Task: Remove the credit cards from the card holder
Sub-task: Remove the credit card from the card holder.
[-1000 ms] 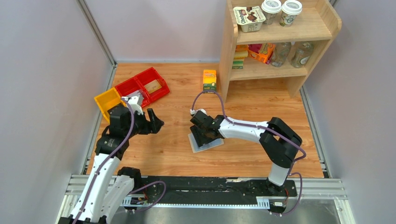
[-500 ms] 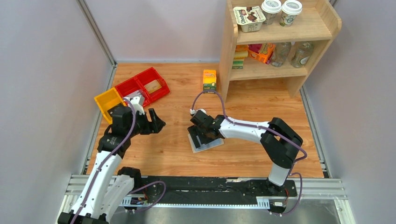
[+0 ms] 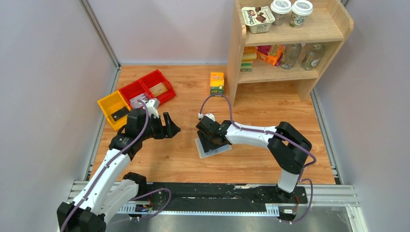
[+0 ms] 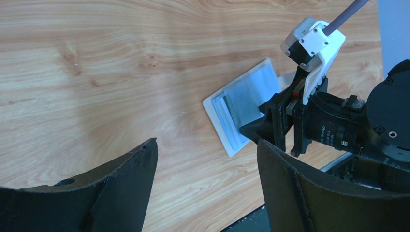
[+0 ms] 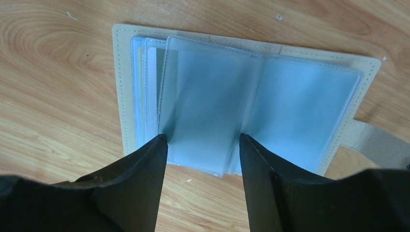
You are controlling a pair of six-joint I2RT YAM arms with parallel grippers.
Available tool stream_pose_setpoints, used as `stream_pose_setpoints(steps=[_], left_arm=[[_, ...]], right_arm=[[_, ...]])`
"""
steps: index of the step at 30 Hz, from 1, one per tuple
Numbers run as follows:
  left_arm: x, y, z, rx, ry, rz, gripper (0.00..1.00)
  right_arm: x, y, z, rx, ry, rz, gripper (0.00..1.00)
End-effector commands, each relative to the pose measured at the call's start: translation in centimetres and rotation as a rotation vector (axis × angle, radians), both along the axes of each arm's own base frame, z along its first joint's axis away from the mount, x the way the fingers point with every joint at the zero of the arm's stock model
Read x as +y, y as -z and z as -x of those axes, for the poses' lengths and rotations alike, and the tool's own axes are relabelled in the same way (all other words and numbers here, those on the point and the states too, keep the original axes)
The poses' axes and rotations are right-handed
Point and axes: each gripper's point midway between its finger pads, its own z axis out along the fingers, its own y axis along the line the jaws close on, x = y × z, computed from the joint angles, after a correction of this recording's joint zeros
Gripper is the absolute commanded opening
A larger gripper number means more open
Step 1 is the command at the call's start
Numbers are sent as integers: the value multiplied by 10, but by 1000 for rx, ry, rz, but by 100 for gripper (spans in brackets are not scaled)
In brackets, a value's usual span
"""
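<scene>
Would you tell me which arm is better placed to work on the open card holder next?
Right. The right gripper is down on the holder, open jaws straddling a blue sleeve; the left gripper hangs open, off to its side.

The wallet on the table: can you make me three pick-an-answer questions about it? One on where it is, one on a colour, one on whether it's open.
1. Where is the card holder?
A) on the shelf
B) on the table, beneath the right gripper
C) in the yellow bin

2. What colour are its inner sleeves?
A) light blue
B) green
C) black

3. How does it lie?
A) folded shut
B) spread open, flat
C) standing on edge

Answers:
1 B: the top view shows it on the wood under the right arm's fingers.
2 A: the right wrist view shows pale blue pockets.
3 B: both halves lie spread out.
</scene>
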Motion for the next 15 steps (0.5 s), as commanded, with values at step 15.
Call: stream_pose_setpoints(steps=[15], left_arm=[[-90, 44, -19, 125, 45, 162, 76]], right_arm=[[-51, 33, -8, 90, 171, -38, 38]])
